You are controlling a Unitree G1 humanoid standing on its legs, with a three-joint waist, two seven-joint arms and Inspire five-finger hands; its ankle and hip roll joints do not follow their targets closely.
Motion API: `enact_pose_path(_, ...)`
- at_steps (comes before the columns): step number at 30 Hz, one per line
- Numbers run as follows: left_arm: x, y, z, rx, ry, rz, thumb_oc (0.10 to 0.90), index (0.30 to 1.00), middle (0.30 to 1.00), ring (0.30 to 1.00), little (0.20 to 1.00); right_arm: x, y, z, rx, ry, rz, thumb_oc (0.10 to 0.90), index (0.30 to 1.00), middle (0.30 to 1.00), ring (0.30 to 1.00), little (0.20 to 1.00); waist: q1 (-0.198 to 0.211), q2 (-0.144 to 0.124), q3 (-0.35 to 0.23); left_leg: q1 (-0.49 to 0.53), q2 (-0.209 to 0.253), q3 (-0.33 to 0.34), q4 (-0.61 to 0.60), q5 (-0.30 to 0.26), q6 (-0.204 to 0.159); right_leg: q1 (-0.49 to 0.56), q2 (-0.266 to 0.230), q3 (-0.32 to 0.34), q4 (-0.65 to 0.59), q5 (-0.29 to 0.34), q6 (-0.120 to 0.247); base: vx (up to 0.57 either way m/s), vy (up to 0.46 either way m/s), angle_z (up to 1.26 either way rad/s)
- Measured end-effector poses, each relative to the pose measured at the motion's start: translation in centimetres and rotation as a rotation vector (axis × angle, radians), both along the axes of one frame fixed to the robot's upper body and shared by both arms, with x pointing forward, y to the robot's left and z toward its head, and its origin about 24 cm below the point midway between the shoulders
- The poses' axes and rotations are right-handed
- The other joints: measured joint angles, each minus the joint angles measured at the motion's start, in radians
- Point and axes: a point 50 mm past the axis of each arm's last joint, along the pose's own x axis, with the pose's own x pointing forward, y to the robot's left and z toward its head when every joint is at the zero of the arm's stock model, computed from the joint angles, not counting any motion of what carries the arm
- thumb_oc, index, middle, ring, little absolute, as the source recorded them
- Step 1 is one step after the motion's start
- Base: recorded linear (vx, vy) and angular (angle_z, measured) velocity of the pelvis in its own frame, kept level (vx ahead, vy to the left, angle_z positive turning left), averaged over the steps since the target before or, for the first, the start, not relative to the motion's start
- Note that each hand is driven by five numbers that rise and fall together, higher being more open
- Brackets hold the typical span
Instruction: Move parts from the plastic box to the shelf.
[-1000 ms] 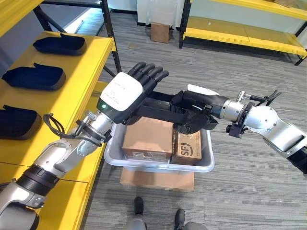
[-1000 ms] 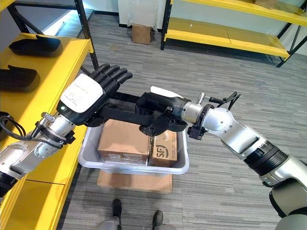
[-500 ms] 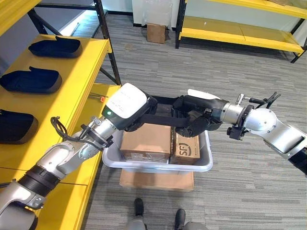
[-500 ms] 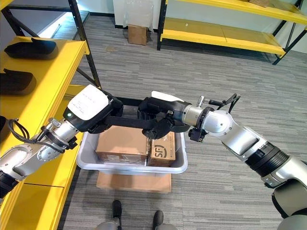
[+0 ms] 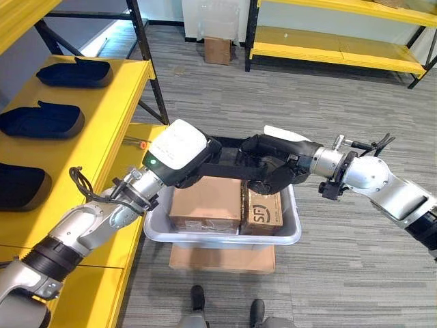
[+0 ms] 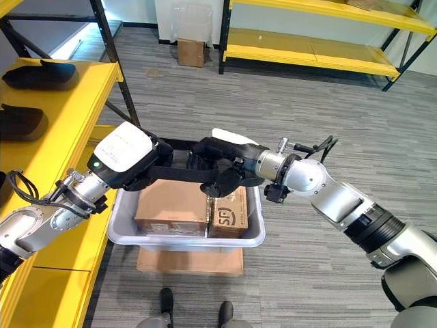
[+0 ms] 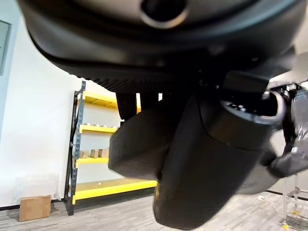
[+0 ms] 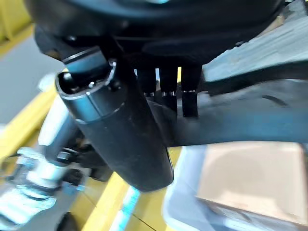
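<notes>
While both robot hands, left robot hand (image 5: 179,152) and right robot hand (image 5: 273,166), clamp the black part (image 5: 222,169), let go with the right hand, leaving the part to the left hand.

Black part (image 5: 229,167) above grey box (image 5: 225,237), seemingly level

I find one printed item: a bold dark logo mark on the top face of the smaller carton (image 5: 263,213), which stands in the plastic box (image 5: 225,238) directly below the right hand (image 5: 273,167); the hand's underside covers the carton's top edge, and I cannot resolve any finer lettering there. The larger carton (image 5: 205,205), below and between both hands, shows no legible print. The black part (image 5: 225,167), which the right hand's curled fingers clasp, bears no marking I can read.
</notes>
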Motion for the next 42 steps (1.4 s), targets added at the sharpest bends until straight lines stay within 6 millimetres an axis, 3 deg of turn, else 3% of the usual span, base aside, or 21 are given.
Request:
enact_pose_path(8,-0.1,2.1,-2.7,0.010,0.095,0.097,0.400,0.300,0.300,0.300,0.300,-0.6,-0.1,3.2,0.113,-0.138,0.014,0.900,1.000,1.000,1.000,1.000,-0.007,0.004,-0.002,0.006,0.000,0.002,0.000,-0.001,0.000,0.006,0.000,0.001,-0.004,0.001,0.000,0.00,0.000,0.00)
enact_pose_path(9,-0.3,3.2,-3.9,0.013,0.137,0.157,0.400,0.300,0.300,0.300,0.300,-0.7,-0.4,3.4,0.129,-0.150,0.005,0.900,1.000,1.000,1.000,1.000,-0.006,0.007,-0.004,0.014,0.000,0.003,0.000,-0.005,0.000,0.013,-0.001,0.002,-0.005,0.000,0.000,0.00,0.000,0.00)
enact_pose_path(20,0.1,5.6,-5.4,-0.076,0.170,0.311,0.400,0.300,0.300,0.300,0.300,-2.0,-2.7,2.8,0.156,-0.145,-0.049,0.900,1.000,1.000,1.000,1.000,-0.014,0.018,-0.010,0.018,-0.001,0.014,0.000,-0.009,0.001,0.013,-0.003,0.009,-0.007,0.000,0.001,0.00,-0.002,-0.02)
enact_pose_path(24,-0.5,6.8,-6.2,-0.134,0.188,0.389,0.400,0.300,0.300,0.300,0.300,-2.7,-4.6,2.9,0.219,-0.162,-0.107,0.900,1.000,1.000,1.000,1.000,-0.033,0.018,-0.010,0.021,-0.002,0.023,0.000,-0.012,0.003,0.013,-0.004,0.018,-0.009,0.001,0.002,0.00,-0.008,-0.05)
enact_pose_path(29,-1.7,7.5,-7.0,-0.320,0.195,0.452,0.400,0.300,0.300,0.300,0.300,-4.1,-8.0,1.2,0.307,-0.138,-0.242,0.900,1.000,1.000,1.000,1.000,-0.038,0.021,-0.012,0.032,-0.002,0.037,-0.001,-0.020,0.003,0.018,-0.005,0.032,-0.016,0.002,0.004,0.00,-0.022,-0.09)
enact_pose_path(32,-3.2,7.8,-6.9,-0.427,0.183,0.471,0.400,0.300,0.300,0.300,0.300,-4.7,-10.1,-1.4,0.362,-0.067,-0.364,0.900,1.000,1.000,1.000,1.000,-0.053,0.031,-0.017,0.034,-0.001,0.040,-0.001,-0.023,0.002,0.020,-0.004,0.034,-0.019,0.003,0.004,-0.02,-0.039,-0.03)
enact_pose_path(42,-5.2,5.9,-6.1,-0.629,0.180,0.394,0.400,0.300,0.300,0.300,0.300,-4.0,-11.5,-5.5,0.327,0.008,-0.538,0.900,1.000,1.000,1.000,1.000,-0.041,0.082,-0.046,0.053,0.000,0.045,-0.001,-0.027,0.001,0.042,-0.001,0.047,-0.032,0.004,0.004,-0.04,-0.054,-0.02)
